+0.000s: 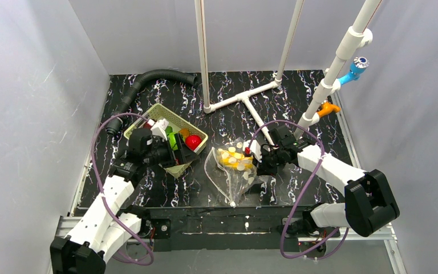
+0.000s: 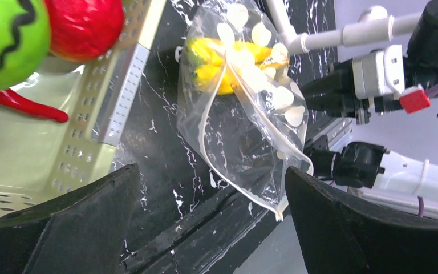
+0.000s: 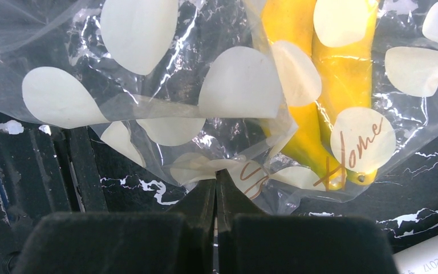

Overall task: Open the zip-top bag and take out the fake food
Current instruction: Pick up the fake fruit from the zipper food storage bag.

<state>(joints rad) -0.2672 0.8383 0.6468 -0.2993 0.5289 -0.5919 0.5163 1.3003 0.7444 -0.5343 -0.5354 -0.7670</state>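
Note:
The zip-top bag, clear with off-white dots, is lifted near the table's middle, its mouth hanging open toward the front edge. My right gripper is shut on the bag's plastic edge. A bunch of yellow bananas lies inside the bag, and it also shows in the left wrist view as the bananas. My left gripper stands open with nothing in it, over the basket's near corner and left of the bag. A red fruit, a green fruit and a red chili sit in the basket.
The pale green slotted basket stands left of the bag. A black corrugated hose curves at the back left. A white pipe frame stands behind, with an orange clamp and a blue fitting on the right post.

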